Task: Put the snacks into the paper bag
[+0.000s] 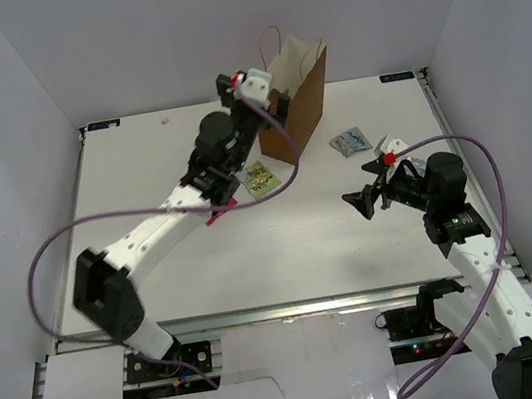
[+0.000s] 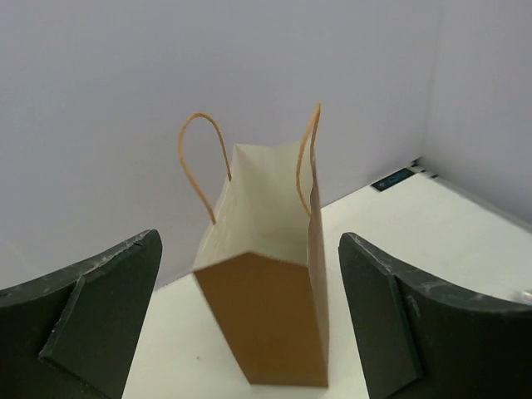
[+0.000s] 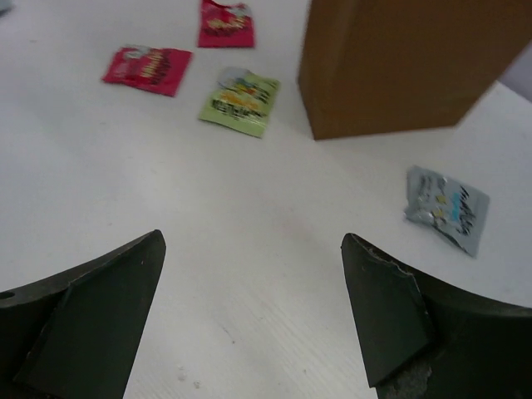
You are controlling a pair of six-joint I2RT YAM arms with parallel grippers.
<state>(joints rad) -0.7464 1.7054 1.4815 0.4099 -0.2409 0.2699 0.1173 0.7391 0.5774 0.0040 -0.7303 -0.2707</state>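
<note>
The brown paper bag (image 1: 299, 103) stands upright and open at the back of the table. My left gripper (image 1: 258, 97) hovers raised just left of it, open and empty; in the left wrist view the paper bag (image 2: 270, 324) stands between my fingers (image 2: 100, 316), its pale inside showing. My right gripper (image 1: 363, 184) is open and empty above the table at the right. A pale blue-silver snack (image 1: 349, 141) lies right of the bag, and a green snack (image 1: 260, 177) lies in front of it. The right wrist view shows two red snacks (image 3: 147, 66), the green one (image 3: 238, 101) and the blue-silver one (image 3: 445, 208).
White walls enclose the table (image 1: 304, 244) on three sides. My left arm (image 1: 164, 226) stretches diagonally over the table's left half and hides part of the red packets. A purple cable loops beside each arm.
</note>
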